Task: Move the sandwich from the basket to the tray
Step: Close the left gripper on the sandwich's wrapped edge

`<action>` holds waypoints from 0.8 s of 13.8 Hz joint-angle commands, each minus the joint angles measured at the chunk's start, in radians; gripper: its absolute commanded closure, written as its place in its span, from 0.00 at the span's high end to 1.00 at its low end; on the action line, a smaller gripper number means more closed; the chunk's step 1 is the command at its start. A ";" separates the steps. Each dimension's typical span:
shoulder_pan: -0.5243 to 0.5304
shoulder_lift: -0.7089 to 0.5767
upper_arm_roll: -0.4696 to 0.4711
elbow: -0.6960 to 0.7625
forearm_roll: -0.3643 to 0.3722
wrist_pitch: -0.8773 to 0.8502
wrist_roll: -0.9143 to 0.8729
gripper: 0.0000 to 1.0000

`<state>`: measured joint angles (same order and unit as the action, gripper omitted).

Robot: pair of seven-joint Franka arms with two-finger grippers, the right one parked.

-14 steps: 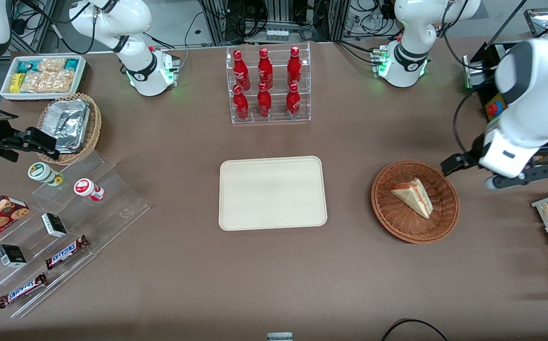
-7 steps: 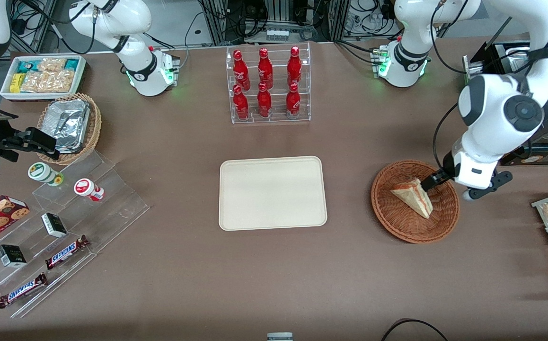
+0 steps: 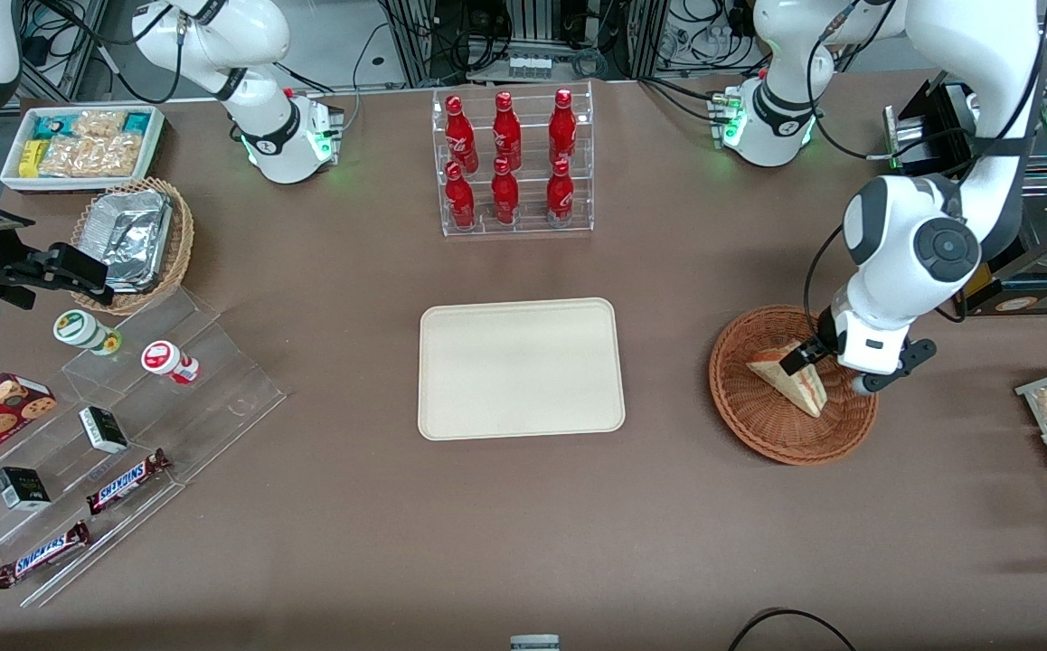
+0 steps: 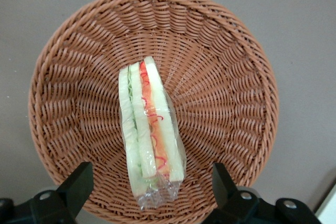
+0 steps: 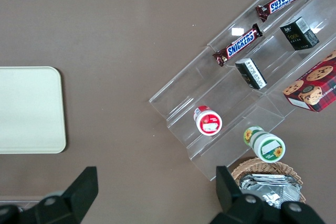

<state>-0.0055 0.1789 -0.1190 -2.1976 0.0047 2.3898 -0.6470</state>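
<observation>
A brown bench [image 3: 686, 524] carries everything here, with cabling and metal frames showing past its edge farthest from the front camera. Toward the working arm's end of the bench sits the round reddish-brown woven basket [image 3: 763, 425]. The sandwich [image 3: 786, 378] lies inside it, a pale wedge wrapped in clear film, standing on its edge near the middle of the weave. In the wrist view its cut edge faces up, showing green and red-orange filling between the bread slices [image 4: 149, 135].

The tool [image 3: 820, 362] hangs directly over the basket, still well above the sandwich. Its two black fingers [image 4: 79, 182] stand wide apart, one on each side of the wedge, and neither touches it.

The cream-white tray [image 3: 521, 369] lies flat at the middle of the bench, well apart from the basket, with nothing on it. Farther from the front camera than the tray stands a clear rack of red bottles [image 3: 512, 163]. Toward the parked arm's end are a lighter basket holding foil containers [image 3: 130, 237], a white box of snack packets [image 3: 82, 145] and clear stepped shelves with chocolate bars [image 3: 126, 479].
</observation>
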 commanded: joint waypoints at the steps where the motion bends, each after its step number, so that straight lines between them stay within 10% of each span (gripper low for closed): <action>1: -0.001 0.037 -0.005 -0.011 -0.011 0.058 -0.020 1.00; 7: 0.001 0.106 -0.005 -0.042 -0.011 0.163 -0.034 0.98; 11: 0.001 0.108 -0.004 -0.037 -0.009 0.152 -0.031 0.28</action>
<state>-0.0054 0.3013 -0.1192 -2.2254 0.0036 2.5297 -0.6642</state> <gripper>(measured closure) 0.304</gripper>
